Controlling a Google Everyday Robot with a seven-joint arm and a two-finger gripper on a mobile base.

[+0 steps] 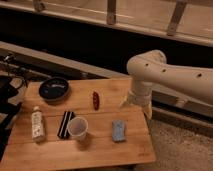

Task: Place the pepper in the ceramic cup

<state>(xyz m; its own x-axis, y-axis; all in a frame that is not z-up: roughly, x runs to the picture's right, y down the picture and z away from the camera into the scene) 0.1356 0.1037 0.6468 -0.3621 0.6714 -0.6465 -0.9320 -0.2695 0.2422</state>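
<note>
One pepper (95,99) lies apart from the jaws, grip open, over the table (100,146) edge.

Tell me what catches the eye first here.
The big white robot arm reaches in from the right, its claw hanging at the right edge of the wooden table. A red pepper lies mid-table, just behind a white cup.
</note>
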